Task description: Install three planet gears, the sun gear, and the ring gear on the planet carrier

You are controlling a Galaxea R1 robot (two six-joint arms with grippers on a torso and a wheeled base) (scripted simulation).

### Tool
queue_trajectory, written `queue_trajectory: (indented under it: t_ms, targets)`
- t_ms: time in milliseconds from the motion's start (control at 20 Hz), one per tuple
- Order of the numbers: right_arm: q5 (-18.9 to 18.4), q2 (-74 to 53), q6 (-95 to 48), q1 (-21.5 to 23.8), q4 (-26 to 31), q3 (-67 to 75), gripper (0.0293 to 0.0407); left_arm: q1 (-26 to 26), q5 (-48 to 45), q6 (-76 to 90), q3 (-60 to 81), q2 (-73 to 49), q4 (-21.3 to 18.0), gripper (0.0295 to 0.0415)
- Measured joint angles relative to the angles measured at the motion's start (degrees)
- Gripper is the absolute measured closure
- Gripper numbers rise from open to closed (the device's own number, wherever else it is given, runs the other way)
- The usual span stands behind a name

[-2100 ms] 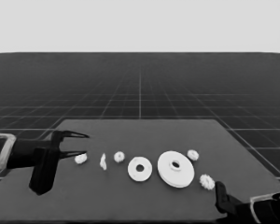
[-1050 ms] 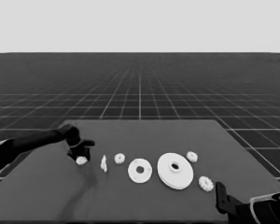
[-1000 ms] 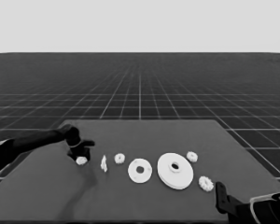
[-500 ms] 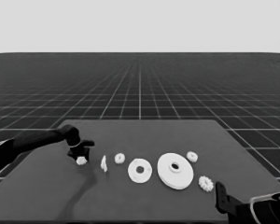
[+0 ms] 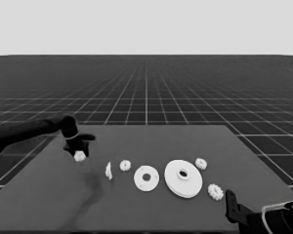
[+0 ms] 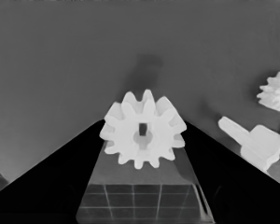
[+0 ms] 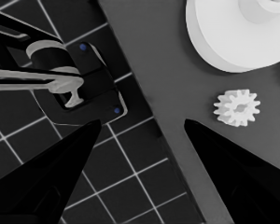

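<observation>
Head view: the left end effector [image 5: 79, 148] is over the desk's [image 5: 151, 209] left part, closed on a small gear [image 5: 79, 156].

In the left wrist view that gear [image 6: 143, 129] sits gripped between the two black fingers, above the desk surface. To its right lie the thin white piece [image 5: 108, 170], a second gear [image 5: 125, 165], the smaller round part [image 5: 146, 178] and the larger round part [image 5: 183, 178], with two more gears [image 5: 201, 163] [image 5: 215, 191] beside the latter. The right end effector [image 5: 230, 207] waits at the lower right corner, fingers spread and empty.
</observation>
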Motion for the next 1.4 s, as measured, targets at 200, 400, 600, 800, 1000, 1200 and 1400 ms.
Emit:
queue_trajectory:
  t_ms: [200, 400, 600, 800, 1000, 1200, 1400]
  targets:
    - [0.0, 0.0, 0.0, 0.0, 0.0, 0.0, 0.0315, 0.0, 3.7, -30.9, 11.8, 16.2, 3.4, 0.0398]
    - [0.0, 0.0, 0.0, 0.0, 0.0, 0.0, 0.0315, 0.1, 4.1, -32.4, -3.9, 36.5, 3.1, 0.0398]
    - [0.0, 0.0, 0.0, 0.0, 0.0, 0.0, 0.0315, 0.1, 4.0, -31.4, -7.5, 38.9, 3.0, 0.0398]
    - [0.0, 0.0, 0.0, 0.0, 0.0, 0.0, 0.0315, 7.5, 0.5, -28.1, -13.6, 41.0, 9.5, 0.0398]
    - [0.0, 0.0, 0.0, 0.0, 0.0, 0.0, 0.0315, 8.3, -0.1, -27.5, -14.7, 41.4, 10.1, 0.0398]
    - [0.0, 0.0, 0.0, 0.0, 0.0, 0.0, 0.0315, 8.3, -0.1, -27.5, -14.9, 41.5, 10.2, 0.0339]
    - [0.0, 0.0, 0.0, 0.0, 0.0, 0.0, 0.0315, 8.3, -0.1, -27.5, -14.9, 41.5, 10.2, 0.0326]
